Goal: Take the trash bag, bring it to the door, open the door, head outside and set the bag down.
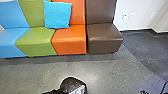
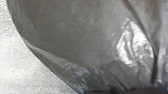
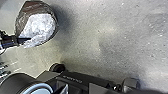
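Trash bag is low in the head view, out front of the robot, w/ the L gripper right at it. In the R wrist view that gripper's tip meets the bag at its pale, shiny side, & a soft shadow lies on the floor beside it, so I'd say it's clamped on the bag & bearing its wt., i.e. the carry part of the job. R gripper: just a dark bit at the head view's bottom edge; can't tell if it's wide or narrow. Bag is dark, glossy, thin film, creased & bulging round; prob. soft & fairly light for its bulk, contents unknown. Slick plastic could creep out of a weak grip or stretch & tear if snagged, & a loose load may swing on quick turns. Best hold = gathered neck, all folds bunched together, not one thin pinch of the side; can't tell if the neck is what's gripped. Keep it clear of the robot's base. Ahead is a row of seats, incl. orange seat & brown seat, w/ a blue cushion on the row; bag's well apart from them.
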